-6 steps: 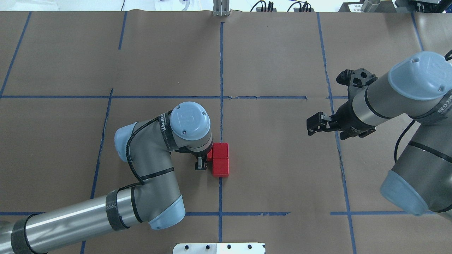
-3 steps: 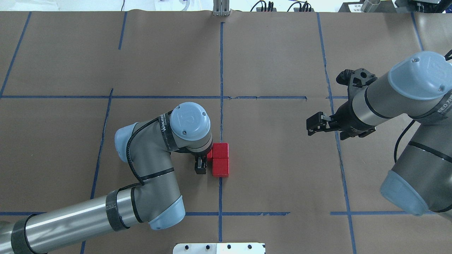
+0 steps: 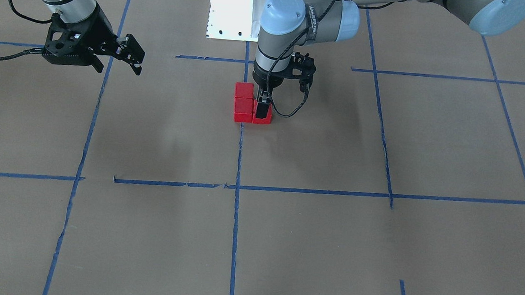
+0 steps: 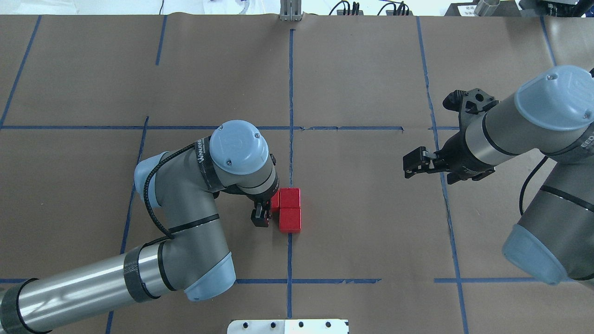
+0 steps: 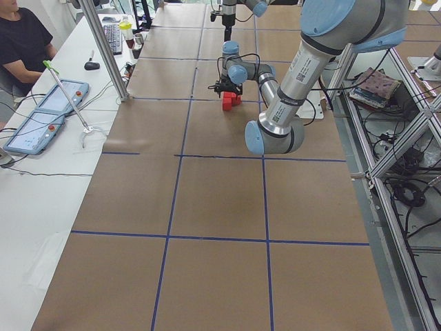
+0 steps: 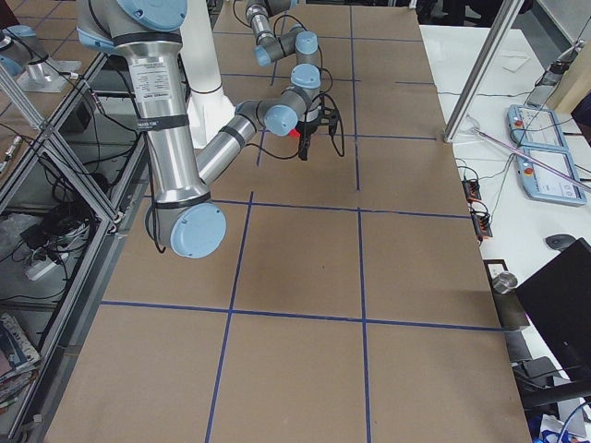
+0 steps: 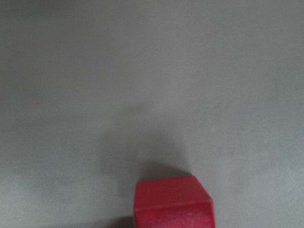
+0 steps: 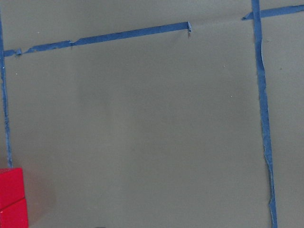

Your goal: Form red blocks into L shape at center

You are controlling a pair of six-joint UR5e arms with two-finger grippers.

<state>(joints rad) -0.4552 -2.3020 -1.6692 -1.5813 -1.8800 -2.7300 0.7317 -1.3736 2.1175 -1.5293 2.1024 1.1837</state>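
Observation:
Three red blocks lie together at the center, by the long blue tape line (image 4: 291, 139). Two (image 4: 290, 208) lie in a row along the line. The third block (image 4: 275, 202) touches the far one's left side, which makes an L (image 3: 251, 108). My left gripper (image 4: 265, 209) is just over the third block, and its wrist hides most of that block. One black finger (image 4: 260, 217) shows beside it, and the jaws look open. The left wrist view shows one block (image 7: 173, 202) on the paper. My right gripper (image 4: 408, 165) hovers open and empty far to the right.
Brown paper with a blue tape grid covers the table. The white robot base (image 4: 287, 326) is at the near edge. The left arm's elbow (image 4: 204, 264) hangs low over the near-left square. An operator sits at a side desk (image 5: 24, 41).
The left arm's wrist has risen a little, and its finger moved with it. The three blocks stayed put. The right arm has barely moved.

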